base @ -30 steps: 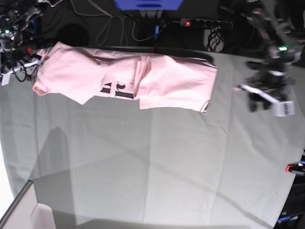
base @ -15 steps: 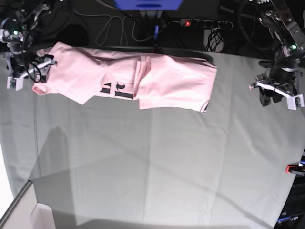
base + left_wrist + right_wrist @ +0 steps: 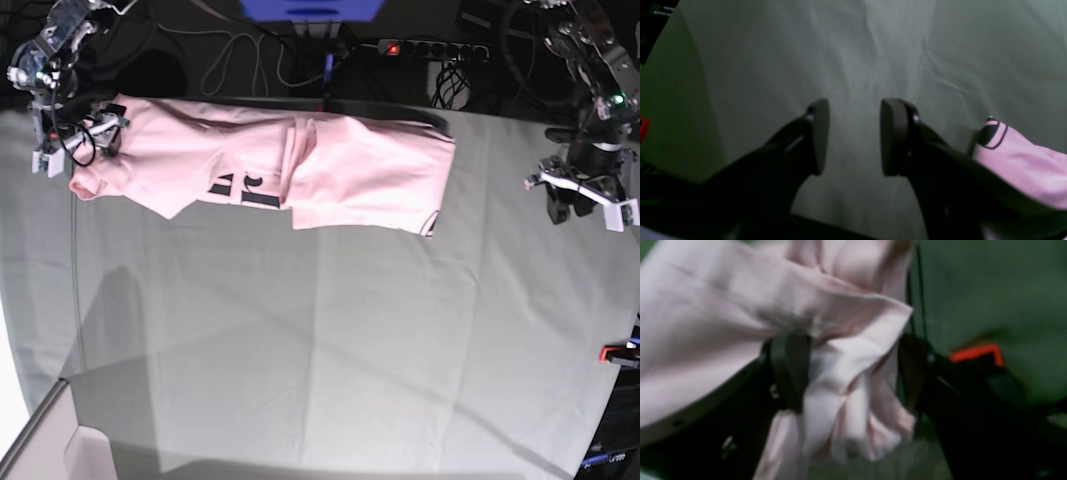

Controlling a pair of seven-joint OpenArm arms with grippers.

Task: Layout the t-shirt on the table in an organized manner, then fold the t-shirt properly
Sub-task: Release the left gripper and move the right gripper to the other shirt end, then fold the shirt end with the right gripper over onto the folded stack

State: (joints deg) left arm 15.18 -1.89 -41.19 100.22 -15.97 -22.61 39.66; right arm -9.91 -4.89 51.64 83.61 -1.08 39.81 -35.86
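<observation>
The shirt [image 3: 270, 170] is lying along the far edge of the worktop [image 3: 330, 350], bunched into a long strip with one half flopped over the other. A bit of black lettering [image 3: 245, 188] peeks out near the fold.

The right tool [image 3: 853, 373] is at the sleeve end of the shirt. From its own camera the two fingers [image 3: 790, 370] stand wide apart with a crumpled wad of pink cloth sitting between them. Cloth lies beneath the fingers in folds past the tips. The fingers look spread, not squeezed, so I can't honestly say it has a grip on the fabric, more like the cloth is just in the gap. There's a red clamp [image 3: 975, 351] just off to one side of that tool, and dark cable behind the shirt edge.

The left tool [image 3: 853, 136] is well apart from the shirt, over bare creased cloth at the other end of the worktop. Its pads [image 3: 893, 136] are parted with nothing between them, only worktop showing through the gap. A corner of the shirt, with a black-outlined patch [image 3: 990, 133], sits off beside one finger, not touching it as far as I can see.

A power strip [image 3: 432, 47] with a red light sits past the far edge.
</observation>
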